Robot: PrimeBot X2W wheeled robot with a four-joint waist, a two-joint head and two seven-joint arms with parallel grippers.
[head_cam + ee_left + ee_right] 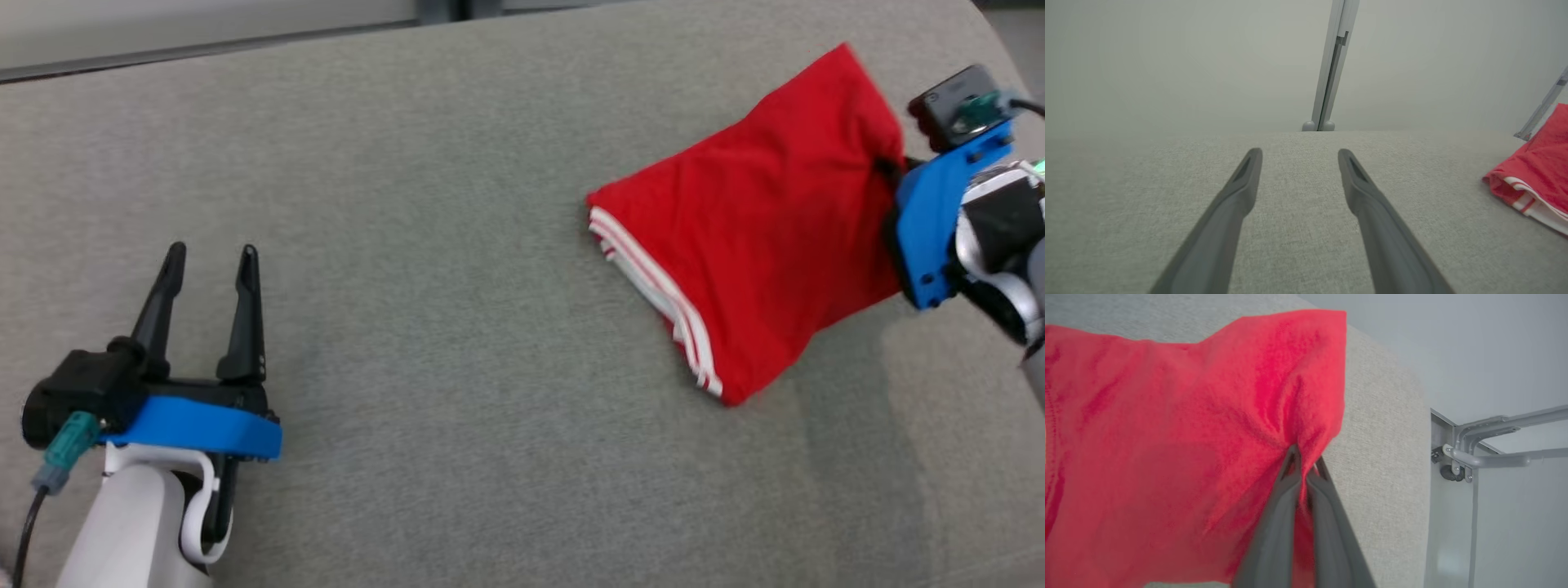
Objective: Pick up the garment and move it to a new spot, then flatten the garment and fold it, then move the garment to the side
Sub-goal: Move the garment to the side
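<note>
garment [759, 237]: one, red, folded, white-striped hem [653, 286], lying far right on the grey cloth surface [449, 286] | right gripper [1304, 465]: one, two fingers pinched tight on the garment's right edge, fabric bunched at the tips | left gripper [212, 261]: one, two fingers spread wide, holding nothing, well apart from the garment

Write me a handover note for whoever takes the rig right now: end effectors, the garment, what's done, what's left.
Left end effector: open, empty, over the grey table, well apart from the garment.
Right end effector: shut on the right edge of the red garment.
Garment: compact, folded-looking bundle on the table's right part, white-striped edge toward the robot's left.
Done: grip made; folding appears finished.
Left: probably carry it aside and release.
</note>
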